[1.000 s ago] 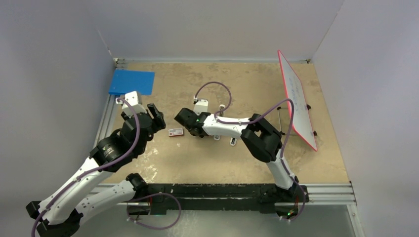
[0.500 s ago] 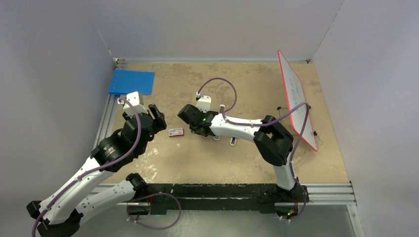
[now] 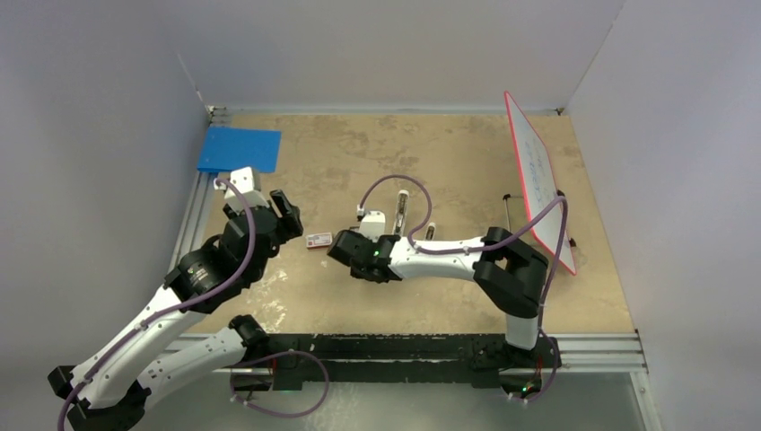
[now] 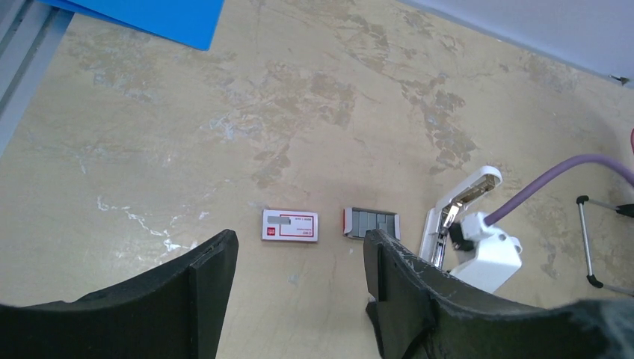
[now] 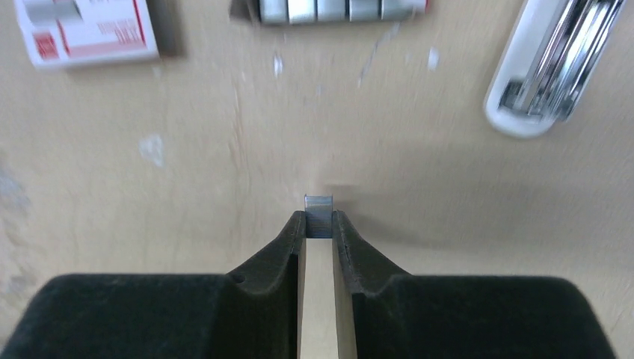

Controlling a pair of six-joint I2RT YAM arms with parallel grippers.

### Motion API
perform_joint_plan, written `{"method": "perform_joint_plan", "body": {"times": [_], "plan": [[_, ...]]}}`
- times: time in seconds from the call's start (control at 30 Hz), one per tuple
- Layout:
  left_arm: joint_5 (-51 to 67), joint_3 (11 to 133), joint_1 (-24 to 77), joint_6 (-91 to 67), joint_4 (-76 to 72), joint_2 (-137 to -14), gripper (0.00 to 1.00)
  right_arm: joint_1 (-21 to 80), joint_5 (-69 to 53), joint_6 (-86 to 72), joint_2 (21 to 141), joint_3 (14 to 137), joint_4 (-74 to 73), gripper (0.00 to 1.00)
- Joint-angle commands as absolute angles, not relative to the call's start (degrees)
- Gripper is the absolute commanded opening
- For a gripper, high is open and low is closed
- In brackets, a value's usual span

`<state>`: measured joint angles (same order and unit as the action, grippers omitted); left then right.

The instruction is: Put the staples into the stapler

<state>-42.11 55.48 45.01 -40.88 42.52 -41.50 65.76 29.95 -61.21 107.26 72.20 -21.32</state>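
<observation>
My right gripper is shut on a small grey block of staples, held just above the table. In the top view it is right of the red-and-white staple box. The box, a tray of more staples and the open white stapler lie ahead of it. The stapler lies behind the right arm. My left gripper is open and empty, hovering near the box, the tray and the stapler.
A blue sheet lies at the back left corner. A red-framed whiteboard stands on its stand at the right. A shorter white piece lies right of the stapler. Walls close in the table on three sides.
My right gripper has pulled back toward the near side with the staple block, uncovering the stapler behind it. The left arm has not moved.
</observation>
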Motion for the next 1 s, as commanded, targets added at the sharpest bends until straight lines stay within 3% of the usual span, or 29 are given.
{"method": "perform_joint_plan", "body": {"times": [0.0, 0.23, 0.4, 0.47, 0.8, 0.97], "plan": [[-41.54, 55.55, 44.74, -40.52, 40.52, -41.21, 0.63, 67.41, 28.47, -66.03, 105.52, 70.43, -24.64, 0.19], [-41.07, 55.55, 44.74, -40.15, 40.28, -41.22, 0.63, 67.6, 28.31, -67.17, 107.65, 70.75, -26.94, 0.21], [-39.34, 55.37, 44.74, -38.78, 39.04, -41.25, 0.63, 67.59, 26.86, -65.44, 107.29, 71.11, -27.0, 0.41], [-39.37, 55.3, 44.74, -38.67, 39.02, -41.22, 0.63, 67.59, 27.16, -64.58, 107.82, 71.65, -27.6, 0.44], [-39.42, 55.23, 44.74, -38.67, 39.02, -40.93, 0.63, 66.6, 28.22, -62.51, 110.94, 72.94, -28.84, 0.39], [-39.46, 55.28, 44.74, -38.68, 39.02, -41.04, 0.63, 66.1, 27.69, -62.38, 112.06, 73.19, -28.48, 0.3]]}}
